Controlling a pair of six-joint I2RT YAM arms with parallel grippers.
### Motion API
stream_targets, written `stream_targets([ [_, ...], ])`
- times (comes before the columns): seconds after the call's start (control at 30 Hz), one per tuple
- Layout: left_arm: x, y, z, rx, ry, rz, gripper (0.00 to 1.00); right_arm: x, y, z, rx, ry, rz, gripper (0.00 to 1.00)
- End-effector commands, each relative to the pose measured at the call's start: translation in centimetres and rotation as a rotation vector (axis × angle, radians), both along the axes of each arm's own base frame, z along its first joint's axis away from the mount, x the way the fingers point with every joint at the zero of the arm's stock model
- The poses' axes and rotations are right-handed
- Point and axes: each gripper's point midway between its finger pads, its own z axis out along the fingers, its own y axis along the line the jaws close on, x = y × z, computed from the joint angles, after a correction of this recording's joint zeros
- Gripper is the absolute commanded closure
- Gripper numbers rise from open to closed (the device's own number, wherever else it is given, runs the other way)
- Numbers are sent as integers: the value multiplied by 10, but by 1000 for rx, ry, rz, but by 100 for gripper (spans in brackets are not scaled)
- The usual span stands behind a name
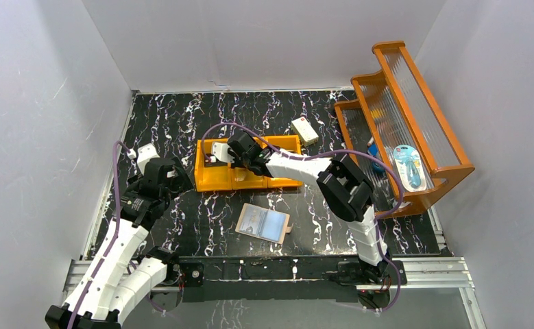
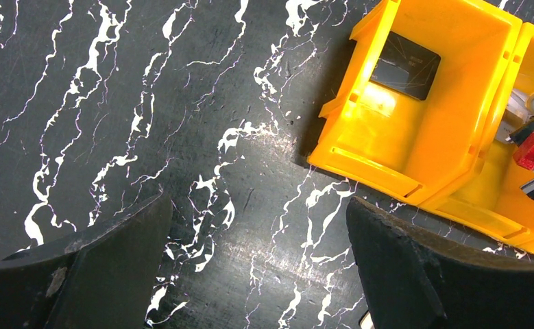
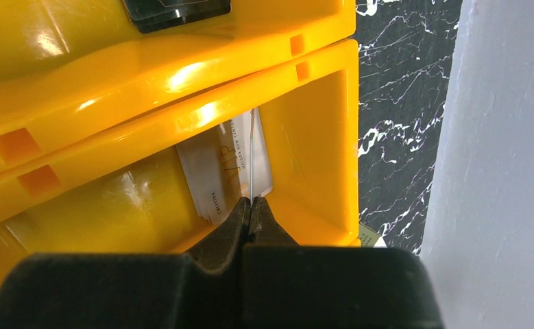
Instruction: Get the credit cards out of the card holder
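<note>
- Top view: the card holder [image 1: 262, 223] lies open, pale inside up, on the black marbled table [image 1: 181, 226]. It sits near the front edge between the two arm bases, in front of the orange bin [image 1: 281, 184] and apart from it, with its tan tab on the right side.
- Top view: the right gripper [image 1: 224, 152] reaches over the left half of the bin; jaw state not legible here. The left gripper [image 1: 147, 156] sits left of the bin, over the table.
- Top view: a white box [image 1: 305, 130] lies behind the bin's right end. An orange rack [image 1: 415, 103] stands at the table's right edge.
- Left wrist: the left gripper [image 2: 257, 219] is spread wide and grips nothing, with marbled table beneath it. The bin's end compartment, upper right, holds a black card [image 2: 404, 66] flat on its floor. A red and white part of the other arm shows in the next compartment, at the frame's edge.
- Right wrist: the right gripper [image 3: 250, 209] is closed tight, pinching a thin card [image 3: 251, 151] seen edge-on, upright inside a bin compartment.
- Right wrist: a pale card [image 3: 212, 175] with print lies in that same compartment, just left of the thin card; contact between them cannot be told. The black card shows in the neighbouring compartment, at the top of the frame.
</note>
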Motion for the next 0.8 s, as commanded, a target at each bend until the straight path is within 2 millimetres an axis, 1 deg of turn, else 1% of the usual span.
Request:
stream_targets([
  [0.0, 1, 4, 8, 9, -25, 18, 2, 16, 3, 13, 7, -55, -10, 99],
  [0.1, 1, 4, 7, 9, -24, 16, 2, 15, 1, 3, -18, -42, -3, 97],
  [0.17, 1, 4, 8, 9, -25, 16, 2, 14, 1, 1, -23, -33, -2, 97],
  [0.27, 1, 4, 8, 8, -26, 17, 2, 13, 3, 8, 10, -30, -14, 98],
  [0.37, 1, 5, 7, 11, -24, 18, 2, 13, 7, 28, 69, -42, -26, 100],
  [0.5, 1, 6, 8, 15, -26, 26, 2, 7, 14, 74, 188, -44, -19, 100],
  [0.57, 0, 7, 9, 17, -29, 34, 2, -2, 19, 94, 257, -19, 2, 100],
  [0.63, 0, 9, 10, 18, -34, 44, 2, -15, 27, 110, 340, 42, 37, 100],
  [0.77, -3, 14, 11, 28, -34, 71, 2, -36, 38, 135, 460, 147, 71, 100],
])
